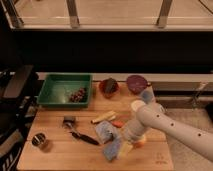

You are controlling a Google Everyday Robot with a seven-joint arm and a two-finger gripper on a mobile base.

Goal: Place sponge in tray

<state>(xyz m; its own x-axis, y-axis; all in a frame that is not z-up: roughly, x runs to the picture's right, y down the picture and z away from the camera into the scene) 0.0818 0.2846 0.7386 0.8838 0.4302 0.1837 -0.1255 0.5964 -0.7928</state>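
Observation:
The green tray [55, 90] stands at the back left of the wooden table, with a small dark reddish thing [77, 94] in its right corner. A blue sponge [113, 149] with a yellowish edge lies near the table's front middle. Beside it a blue-grey piece [104, 131] lies a little further back. My white arm [165, 125] comes in from the right and bends down over the sponge. My gripper [125, 142] is at the sponge's right end, low over the table and far from the tray. The arm hides most of it.
A dark red bowl [136, 82] and a brown bowl [109, 86] stand at the back, right of the tray. A yellow piece [102, 117], an orange piece [117, 123], a black utensil [84, 137], a metal clip [69, 121] and a small can [40, 141] lie on the table.

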